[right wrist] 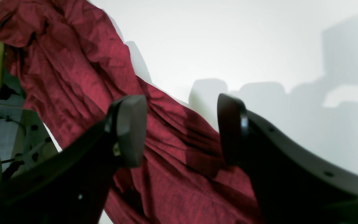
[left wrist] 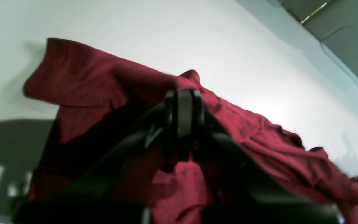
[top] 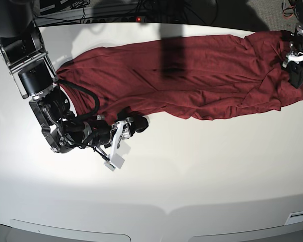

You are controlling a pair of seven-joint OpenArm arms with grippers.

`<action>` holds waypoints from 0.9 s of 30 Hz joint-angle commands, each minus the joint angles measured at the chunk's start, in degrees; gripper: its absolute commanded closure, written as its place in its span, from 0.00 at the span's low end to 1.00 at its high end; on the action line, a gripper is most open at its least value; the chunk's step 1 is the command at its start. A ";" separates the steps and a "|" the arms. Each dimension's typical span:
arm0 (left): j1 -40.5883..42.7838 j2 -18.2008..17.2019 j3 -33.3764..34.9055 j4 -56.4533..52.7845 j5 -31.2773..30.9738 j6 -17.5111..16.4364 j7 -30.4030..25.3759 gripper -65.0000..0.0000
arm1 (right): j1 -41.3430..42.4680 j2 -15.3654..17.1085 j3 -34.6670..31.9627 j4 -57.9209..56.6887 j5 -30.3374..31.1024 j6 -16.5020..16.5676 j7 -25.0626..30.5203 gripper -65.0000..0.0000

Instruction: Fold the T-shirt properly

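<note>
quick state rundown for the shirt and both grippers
shirt: unfolded, wrinkled, stretched lengthwise across the table
left gripper: shut, fingers pinching a raised bunch of the shirt
right gripper: open, holding nothing, fingers just above the shirt's edge

Item: shirt, the only garment
Colour: dark red, plain, no print
Fabric: thin, soft, creased all over
Pose: spread lengthwise in a long band, bunched and rumpled at both ends
Place: far half of the white table
Folded: not yet; edges uneven, lower edge wavy
</note>
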 commanded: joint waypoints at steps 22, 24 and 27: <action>0.17 -4.20 -0.31 1.14 7.82 12.87 -4.90 0.59 | 1.79 0.48 0.39 0.92 1.36 0.52 0.87 0.45; 0.17 -4.37 -0.31 1.14 7.82 12.87 -4.90 0.59 | 1.79 0.48 0.39 0.92 1.36 0.52 0.87 0.45; 0.17 -4.98 -0.31 1.14 7.65 13.38 -4.90 0.59 | 1.79 0.48 0.39 0.92 1.36 0.52 0.87 0.45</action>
